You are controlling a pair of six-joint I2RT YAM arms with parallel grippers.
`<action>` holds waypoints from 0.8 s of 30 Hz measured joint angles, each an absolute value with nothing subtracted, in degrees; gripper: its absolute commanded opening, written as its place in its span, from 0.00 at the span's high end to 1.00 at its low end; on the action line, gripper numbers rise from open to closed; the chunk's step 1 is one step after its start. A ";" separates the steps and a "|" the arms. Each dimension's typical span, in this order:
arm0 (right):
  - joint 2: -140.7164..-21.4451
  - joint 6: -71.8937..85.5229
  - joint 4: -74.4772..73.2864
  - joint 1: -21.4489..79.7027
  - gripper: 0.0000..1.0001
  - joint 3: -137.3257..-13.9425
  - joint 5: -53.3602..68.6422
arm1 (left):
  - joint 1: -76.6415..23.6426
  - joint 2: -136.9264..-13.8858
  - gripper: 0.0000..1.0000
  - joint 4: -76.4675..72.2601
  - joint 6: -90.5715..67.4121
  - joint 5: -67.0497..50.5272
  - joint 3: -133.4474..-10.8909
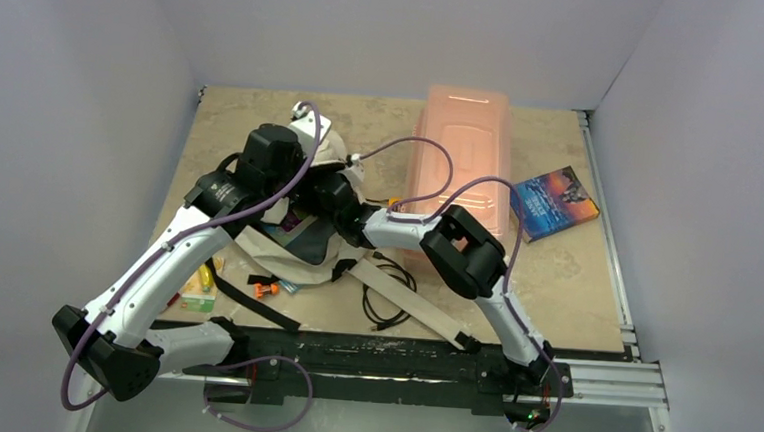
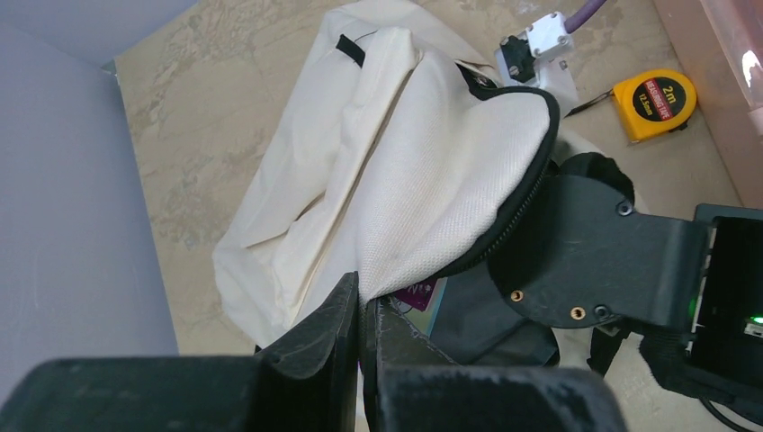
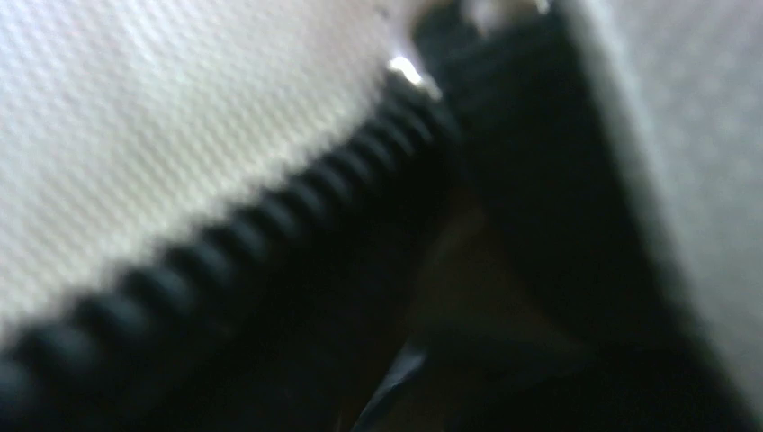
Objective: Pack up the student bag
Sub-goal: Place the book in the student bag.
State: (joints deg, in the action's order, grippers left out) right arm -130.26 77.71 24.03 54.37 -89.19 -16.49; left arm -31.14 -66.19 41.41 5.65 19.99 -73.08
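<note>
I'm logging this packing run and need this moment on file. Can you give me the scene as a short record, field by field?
bag: student bag, main zip open, dark lining showing
left gripper: shut, pinching the edge of the bag's flap
right arm: wrist at the bag's opening, reaching in; fingers hidden
beside bag: yellow tape measure, pink box
elsewhere: book right of the box; black cable near the arms' bases

cream student bag (image 2: 432,180), black zipper (image 3: 207,261), pink box (image 1: 479,122).
</note>
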 measured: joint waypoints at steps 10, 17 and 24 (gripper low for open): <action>-122.74 68.73 8.97 55.88 0.07 -90.04 -23.24 | -30.85 -66.22 1.00 40.10 4.93 22.11 -72.97; -101.71 58.13 2.61 57.06 0.02 -74.96 -18.24 | -30.17 -66.76 1.00 40.07 3.44 23.73 -72.53; -83.79 42.89 -6.17 57.12 0.01 -73.73 -7.90 | -30.06 -68.75 1.00 41.45 0.62 24.27 -72.38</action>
